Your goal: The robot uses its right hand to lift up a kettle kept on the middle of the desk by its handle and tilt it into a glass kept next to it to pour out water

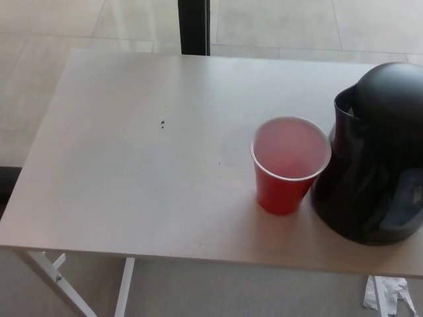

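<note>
A black kettle (377, 158) stands upright on the right side of the pale desk (145, 165), its spout facing left and its right part cut off by the picture edge. Its handle does not show. A red plastic cup (287, 165) with a pale inside stands just left of the kettle, touching or nearly touching its base. Neither robot hand appears in the head view.
A dark vertical post (193, 26) rises behind the desk's far edge. White desk legs (59, 277) show below the front edge at left. A crumpled white scrap (390, 294) lies on the floor at lower right. A small dark speck (162, 123) marks the desk top.
</note>
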{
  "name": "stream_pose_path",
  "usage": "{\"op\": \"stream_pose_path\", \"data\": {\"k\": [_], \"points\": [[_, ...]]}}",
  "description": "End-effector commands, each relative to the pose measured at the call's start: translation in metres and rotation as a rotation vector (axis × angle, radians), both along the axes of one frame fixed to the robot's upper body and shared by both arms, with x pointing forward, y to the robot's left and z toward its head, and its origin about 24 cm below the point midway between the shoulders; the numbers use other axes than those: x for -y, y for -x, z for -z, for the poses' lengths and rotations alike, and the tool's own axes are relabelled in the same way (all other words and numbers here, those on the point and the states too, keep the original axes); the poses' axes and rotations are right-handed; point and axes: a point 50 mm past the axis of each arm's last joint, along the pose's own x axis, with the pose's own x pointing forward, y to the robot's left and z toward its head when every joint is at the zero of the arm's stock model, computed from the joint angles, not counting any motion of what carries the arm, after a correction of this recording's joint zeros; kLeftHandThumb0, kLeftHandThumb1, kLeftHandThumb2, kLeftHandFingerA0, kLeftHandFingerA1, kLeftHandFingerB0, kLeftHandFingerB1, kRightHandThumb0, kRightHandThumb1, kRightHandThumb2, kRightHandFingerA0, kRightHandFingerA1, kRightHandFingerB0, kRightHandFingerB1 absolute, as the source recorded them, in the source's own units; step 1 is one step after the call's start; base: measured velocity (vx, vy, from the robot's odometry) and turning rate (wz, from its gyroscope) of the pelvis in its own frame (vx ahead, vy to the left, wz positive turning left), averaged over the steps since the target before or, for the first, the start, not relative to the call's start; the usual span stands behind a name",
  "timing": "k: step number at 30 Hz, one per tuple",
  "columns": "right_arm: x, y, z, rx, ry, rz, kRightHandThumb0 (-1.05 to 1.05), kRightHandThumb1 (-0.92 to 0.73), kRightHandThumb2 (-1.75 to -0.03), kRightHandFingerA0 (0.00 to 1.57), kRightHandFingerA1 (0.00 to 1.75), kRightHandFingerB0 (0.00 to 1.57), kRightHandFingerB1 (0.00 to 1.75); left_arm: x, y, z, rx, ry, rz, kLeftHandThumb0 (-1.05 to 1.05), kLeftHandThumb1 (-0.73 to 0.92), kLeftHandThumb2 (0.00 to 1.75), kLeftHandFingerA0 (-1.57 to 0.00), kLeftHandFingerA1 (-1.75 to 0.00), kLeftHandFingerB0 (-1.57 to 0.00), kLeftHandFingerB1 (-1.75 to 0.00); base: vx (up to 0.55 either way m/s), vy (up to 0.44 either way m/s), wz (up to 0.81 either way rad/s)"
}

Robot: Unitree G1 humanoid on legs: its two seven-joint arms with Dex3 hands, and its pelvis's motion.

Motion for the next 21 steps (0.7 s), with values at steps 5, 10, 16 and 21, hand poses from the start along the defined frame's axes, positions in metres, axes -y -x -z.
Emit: {"op": "stream_pose_path", "data": {"k": [5, 10, 16, 21], "points": [[-0.016, -0.009, 0.023, -0.154, 0.138, -0.046, -0.73, -0.45, -0.86, 0.12, 0.52, 0.00, 0.17, -0.003, -0.003, -0.006, 0.030, -0.030, 0.042, -0.75, 0.72, 0.62, -0.56, -0.52, -0.43, -0.41, 0.00, 0.000, 0.00], [-0.016, -0.011, 0.037, -0.195, 0.114, -0.084, -0.84, -0.49, -0.83, 0.00, 0.15, 0.00, 0.01, -0.004, -0.004, -0.007, 0.012, -0.026, 0.035, -0.69, 0.73, 0.62, -0.56, -0.49, -0.39, -0.39, 0.00, 0.000, 0.00], [-0.014, -0.010, 0.041, -0.238, 0.135, -0.071, -0.76, -0.48, -0.83, 0.00, 0.20, 0.00, 0.10, -0.005, -0.005, -0.008, 0.026, -0.011, 0.023, -0.69, 0.73, 0.61, -0.57, -0.50, -0.38, -0.39, 0.00, 0.000, 0.00], [-0.013, -0.015, 0.039, -0.218, 0.147, -0.058, -0.59, -0.43, -0.84, 0.00, 0.34, 0.00, 0.31, -0.003, -0.004, -0.006, 0.018, -0.014, 0.036, -0.67, 0.75, 0.62, -0.54, -0.49, -0.39, -0.39, 0.00, 0.000, 0.00]]}}
